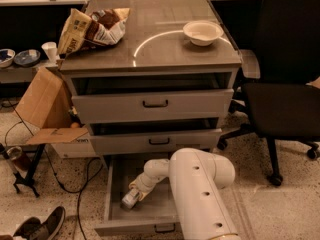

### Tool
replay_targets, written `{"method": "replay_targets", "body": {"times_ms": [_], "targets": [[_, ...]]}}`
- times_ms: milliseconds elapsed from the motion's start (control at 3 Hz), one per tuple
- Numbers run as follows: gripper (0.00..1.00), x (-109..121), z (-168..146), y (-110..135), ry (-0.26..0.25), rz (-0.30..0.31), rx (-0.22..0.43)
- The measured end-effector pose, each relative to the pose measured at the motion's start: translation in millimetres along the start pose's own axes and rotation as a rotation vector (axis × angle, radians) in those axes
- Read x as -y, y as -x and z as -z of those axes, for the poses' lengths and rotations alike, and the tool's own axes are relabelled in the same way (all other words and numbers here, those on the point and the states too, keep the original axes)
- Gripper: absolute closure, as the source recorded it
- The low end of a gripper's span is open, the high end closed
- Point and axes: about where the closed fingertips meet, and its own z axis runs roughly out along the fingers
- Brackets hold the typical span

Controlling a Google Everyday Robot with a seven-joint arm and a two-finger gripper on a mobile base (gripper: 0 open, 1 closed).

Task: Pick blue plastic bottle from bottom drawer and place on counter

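Note:
The bottom drawer is pulled open at floor level. The blue plastic bottle, small and pale, lies tilted in its tray near the left side. My gripper reaches down into the drawer on the white arm and sits right at the bottle's upper end, touching or nearly touching it. The counter is the grey cabinet top with a white arc, above the three drawers.
A tan-and-brown snack bag lies on the counter's left and a white bowl at its right. The two upper drawers stand slightly ajar. A black office chair stands at right; a cardboard box, cables and shoes at left.

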Motion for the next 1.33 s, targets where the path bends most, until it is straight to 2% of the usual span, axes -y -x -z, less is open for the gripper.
{"method": "replay_targets", "body": {"times_ms": [333,667,1000,1333], "targets": [[1.00,3.7,6.6,4.5,0.003,0.003,0.018],[1.00,4.2,39.5,13.4,-0.023,0.012,0.056],[1.00,-15.6,118.5,14.7,-0.047,0.008,0.070],[1.00,-32.5,185.0,17.7,-0.022,-0.003,0.055]]}}
